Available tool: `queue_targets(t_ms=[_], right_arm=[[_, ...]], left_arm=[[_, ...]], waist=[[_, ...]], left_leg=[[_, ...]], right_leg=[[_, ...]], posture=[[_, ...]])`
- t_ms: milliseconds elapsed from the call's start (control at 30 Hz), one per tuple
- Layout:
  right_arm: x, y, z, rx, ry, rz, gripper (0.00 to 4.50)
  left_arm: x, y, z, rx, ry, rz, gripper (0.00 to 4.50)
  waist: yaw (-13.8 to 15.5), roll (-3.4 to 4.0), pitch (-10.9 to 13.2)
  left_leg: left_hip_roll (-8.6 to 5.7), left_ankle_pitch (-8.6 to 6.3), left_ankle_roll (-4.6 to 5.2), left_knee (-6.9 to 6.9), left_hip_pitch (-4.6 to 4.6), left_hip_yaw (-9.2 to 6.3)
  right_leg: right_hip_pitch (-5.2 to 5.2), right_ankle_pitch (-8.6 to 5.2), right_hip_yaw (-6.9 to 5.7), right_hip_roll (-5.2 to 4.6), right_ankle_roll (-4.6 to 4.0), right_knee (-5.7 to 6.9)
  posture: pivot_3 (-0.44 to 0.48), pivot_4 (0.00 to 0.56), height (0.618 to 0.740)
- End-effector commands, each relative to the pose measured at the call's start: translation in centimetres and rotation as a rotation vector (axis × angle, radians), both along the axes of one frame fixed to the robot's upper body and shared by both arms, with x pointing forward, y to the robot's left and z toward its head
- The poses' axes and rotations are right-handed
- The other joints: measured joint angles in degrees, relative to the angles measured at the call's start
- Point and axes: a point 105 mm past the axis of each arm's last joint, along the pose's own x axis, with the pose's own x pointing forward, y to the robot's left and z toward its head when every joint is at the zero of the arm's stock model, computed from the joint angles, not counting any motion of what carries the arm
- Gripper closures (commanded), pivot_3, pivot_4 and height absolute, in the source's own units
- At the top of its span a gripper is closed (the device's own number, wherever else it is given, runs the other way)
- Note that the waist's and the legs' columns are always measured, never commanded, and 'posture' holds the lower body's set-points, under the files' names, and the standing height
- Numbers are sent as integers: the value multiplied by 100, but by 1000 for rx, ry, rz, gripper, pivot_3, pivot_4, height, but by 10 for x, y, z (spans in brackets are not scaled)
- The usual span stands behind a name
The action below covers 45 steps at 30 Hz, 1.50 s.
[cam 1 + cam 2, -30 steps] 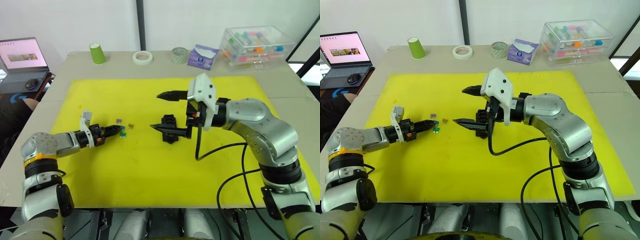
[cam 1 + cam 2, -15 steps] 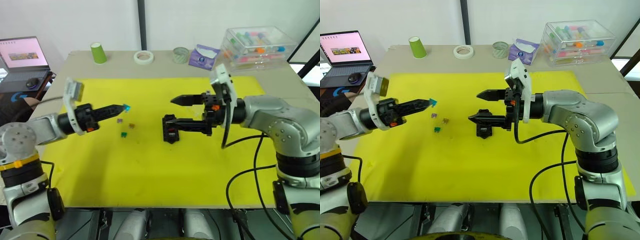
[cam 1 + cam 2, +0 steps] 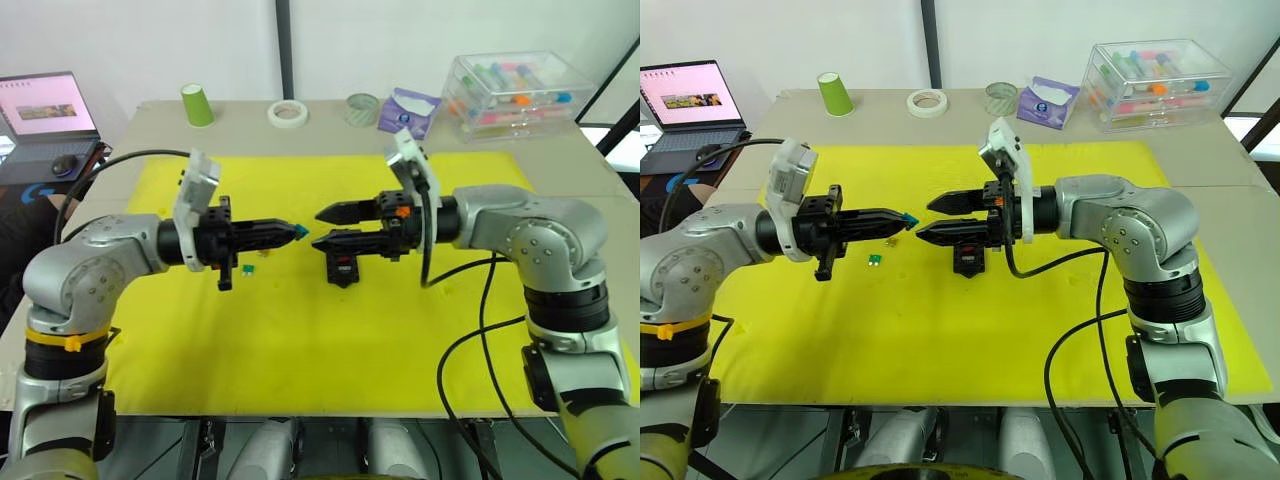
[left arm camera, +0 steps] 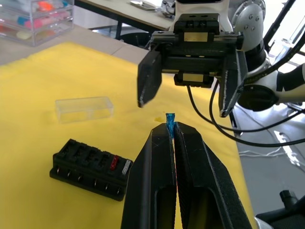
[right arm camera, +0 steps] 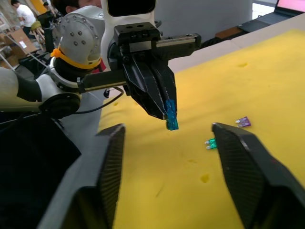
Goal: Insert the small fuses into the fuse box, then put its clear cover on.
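My left gripper [image 3: 292, 231] is shut on a teal fuse [image 4: 170, 120], held above the yellow mat just left of the fuse box [image 3: 343, 268]. The black fuse box lies on the mat with a red fuse [image 4: 114, 163] and a pale one in its slots. My right gripper [image 3: 319, 228] is open above the box, its tips facing the teal fuse a short gap away. The clear cover [image 4: 85, 108] lies on the mat beyond the box. Loose on the mat under my left gripper are a green fuse [image 3: 873, 262], a purple fuse [image 5: 243, 122] and a brown one [image 3: 264, 252].
Along the table's far edge stand a green cup [image 3: 196, 105], two tape rolls [image 3: 286, 114], a tissue pack [image 3: 405, 112] and a large clear bin [image 3: 515, 90] of coloured tubes. A laptop [image 3: 45, 105] sits far left. Black cables hang from my right arm.
My left gripper lifted the teal fuse off the mat and carried it right, up to the right gripper's tips. The right gripper shifted slightly left over the box.
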Motion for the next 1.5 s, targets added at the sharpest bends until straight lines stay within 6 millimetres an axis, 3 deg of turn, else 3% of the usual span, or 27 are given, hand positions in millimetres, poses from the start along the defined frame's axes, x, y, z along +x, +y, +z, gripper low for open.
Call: queue_targets(t_ms=[33,67,533,667,1000,1100,1267,1433,1500], right_arm=[[-7,2,8,8,-36,37,2909],[-8,3,9,7,-36,40,3219],[-3,5,7,3,-40,19,3219],[-4,4,7,2,-31,25,4408],[-4,3,8,9,-23,29,4463],[-3,0,7,-9,-28,16,4500],[8,-12,5,-96,-81,-41,4500],[36,-29,-16,-346,-295,-109,4500],[46,-32,-24,-419,-362,-105,4500]], left_arm=[[-4,-2,6,4,-48,-25,4500],[-4,-3,7,-1,-51,-28,4500],[0,-8,7,-15,-73,-47,4500],[0,-9,7,-19,-72,-56,4500],[1,-8,4,-4,-78,-49,4500],[0,-6,4,-4,-65,-43,3769],[-4,5,-7,51,-59,-22,2004],[-2,7,-32,152,-159,16,249],[3,3,-37,150,-207,43,30]], waist=[[-10,0,0],[-12,0,0],[-12,0,0],[-9,0,0],[-10,0,0],[-10,0,0],[-14,1,0],[-5,2,1],[7,1,1]], left_leg=[[0,0,0,-1,0,0],[0,0,0,-2,0,0],[0,0,0,0,0,0],[0,0,0,0,0,0],[0,0,0,0,0,0],[0,0,0,0,0,0],[0,0,0,-1,0,0],[0,0,0,-3,0,4],[0,0,0,-1,0,4]], right_leg=[[-1,0,0,0,0,0],[-2,0,1,0,0,0],[-1,0,1,0,0,0],[-1,0,0,0,0,0],[-2,0,0,0,0,0],[-2,0,0,0,0,0],[-2,0,1,1,0,0],[-5,0,-2,1,0,0],[-3,0,-3,0,0,-1]], posture=[[0,150,740],[0,150,740],[0,150,740],[0,150,740],[0,150,740],[0,150,740],[0,150,740],[0,150,740],[0,150,740]])
